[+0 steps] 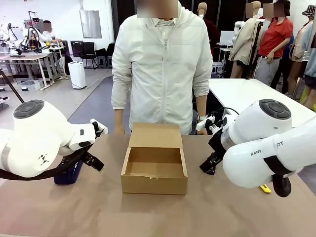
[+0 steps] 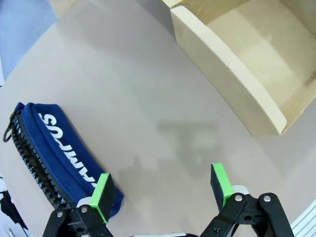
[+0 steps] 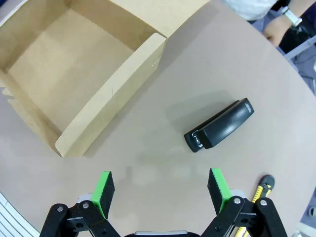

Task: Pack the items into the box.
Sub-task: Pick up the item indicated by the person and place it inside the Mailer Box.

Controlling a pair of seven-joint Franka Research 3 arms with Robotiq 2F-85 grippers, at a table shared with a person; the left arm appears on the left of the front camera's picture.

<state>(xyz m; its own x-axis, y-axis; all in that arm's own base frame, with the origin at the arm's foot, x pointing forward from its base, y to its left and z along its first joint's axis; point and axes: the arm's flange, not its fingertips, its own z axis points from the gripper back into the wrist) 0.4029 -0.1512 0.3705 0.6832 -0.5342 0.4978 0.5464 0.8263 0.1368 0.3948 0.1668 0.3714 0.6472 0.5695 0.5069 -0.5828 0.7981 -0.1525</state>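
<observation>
Pre-grasp step, 3 items unpacked, box (image 1: pixel 154 185) open mid-table. Left gripper (image 2: pixel 160 185) spread, pouch (image 2: pixel 59 148) beside 1 finger. Right gripper (image 3: pixel 160 185) spread near stapler (image 3: pixel 219 126). Next: centre, descend, pinch.

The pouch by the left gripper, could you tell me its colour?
Navy blue pouch with white lettering; left wrist view shows it best.

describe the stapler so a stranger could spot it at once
Start at the open brown cardboard box on the tan table. On the robot's right of it, clear of the box, lies a black oblong stapler. Unlike the slim yellow tool nearby, it is chunky and black.
</observation>
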